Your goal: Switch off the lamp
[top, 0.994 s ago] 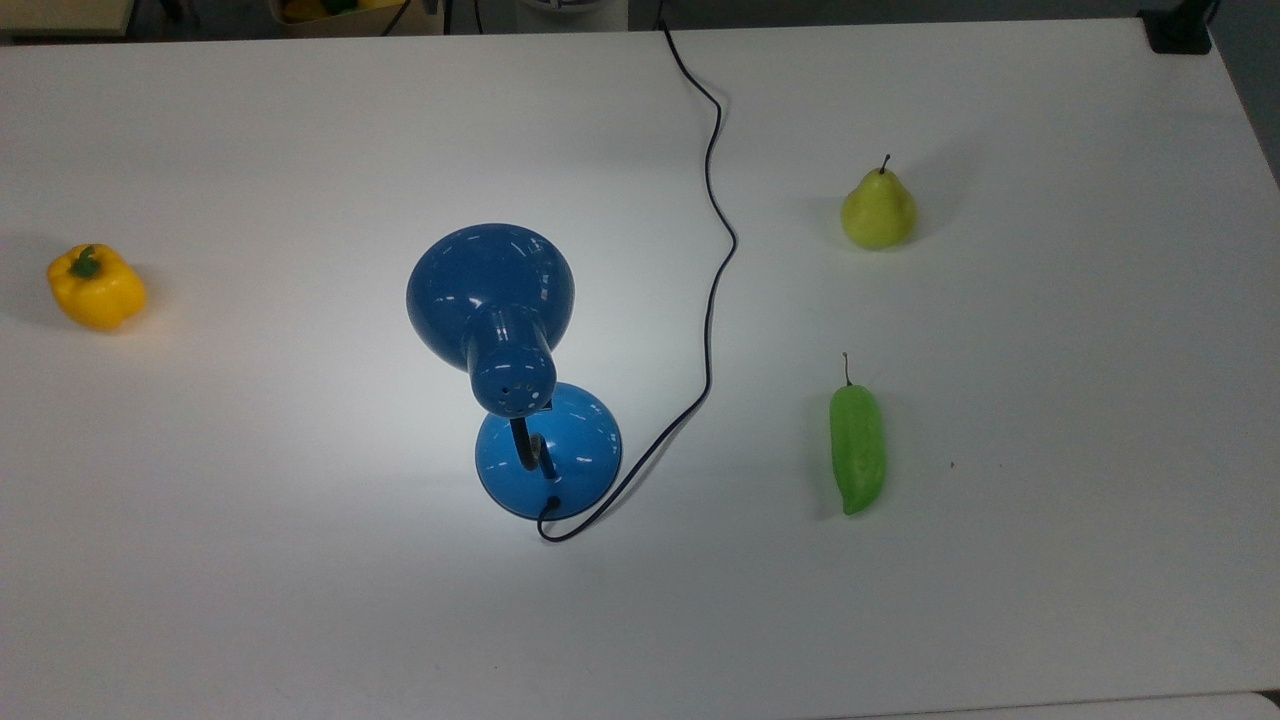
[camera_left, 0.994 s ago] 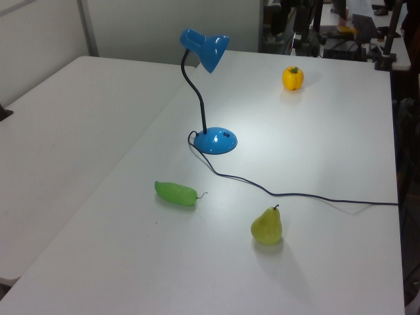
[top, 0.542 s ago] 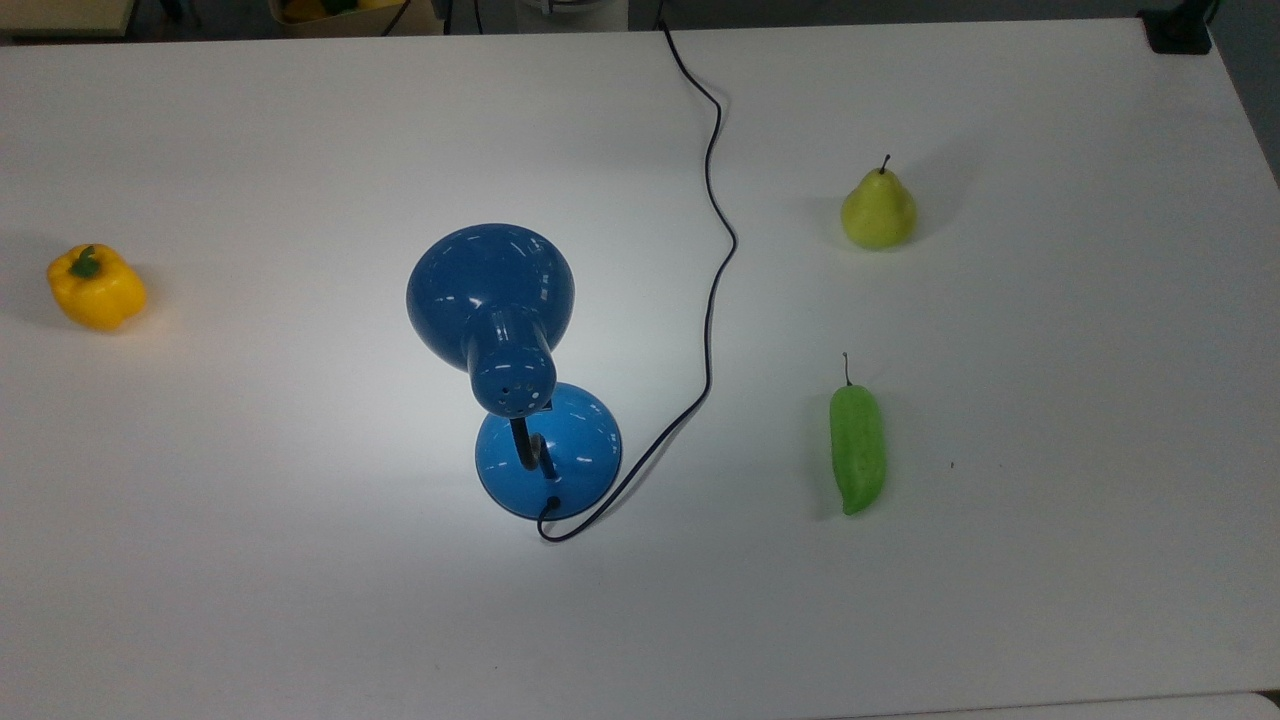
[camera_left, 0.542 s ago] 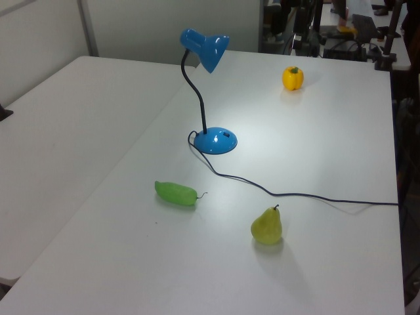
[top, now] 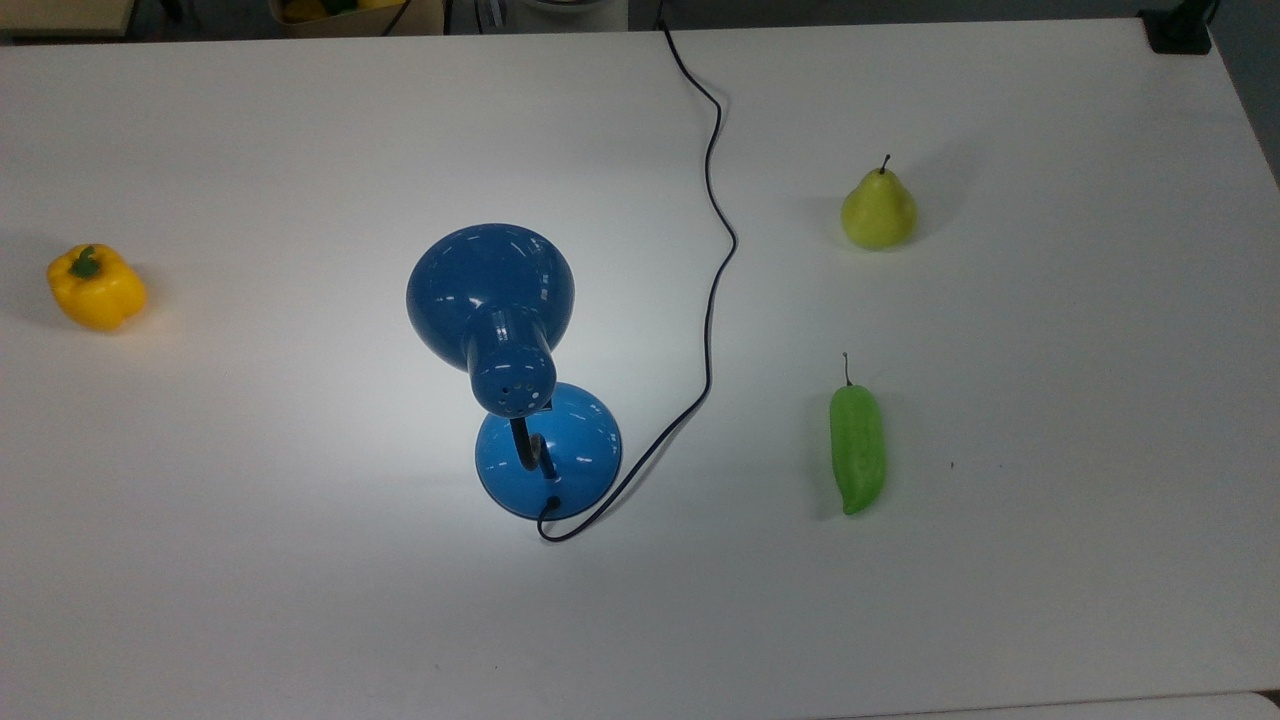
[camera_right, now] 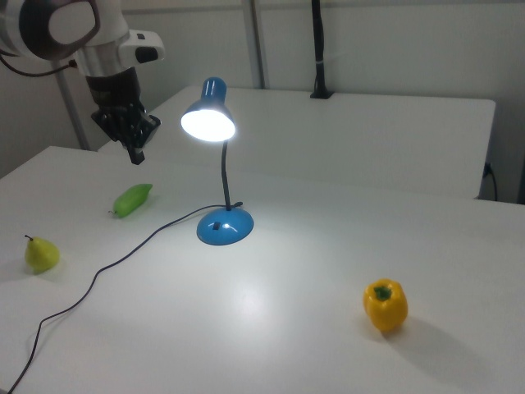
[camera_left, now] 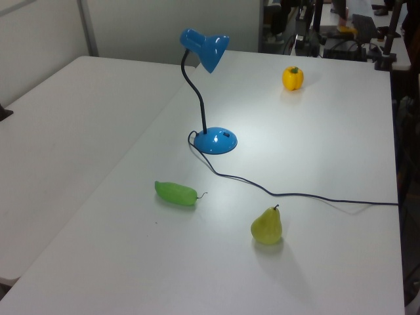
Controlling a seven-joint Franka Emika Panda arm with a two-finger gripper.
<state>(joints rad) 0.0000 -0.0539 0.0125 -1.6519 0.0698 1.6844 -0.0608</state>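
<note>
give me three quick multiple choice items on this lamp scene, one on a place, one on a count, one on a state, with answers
1. In the top view, where is the yellow bell pepper relative to the lamp?
A. far to the top view's left
B. far to the top view's right
C. on the lamp's base

2. How many green or yellow-green produce items lie on the table?
A. none
B. two
C. four

3. What state is the lamp in?
A. lit
B. dark
C. tipped over

Answers:
1 A: the yellow bell pepper sits far left of the lamp.
2 B: a pear and a green pepper lie on the table.
3 A: the shade glows.
</note>
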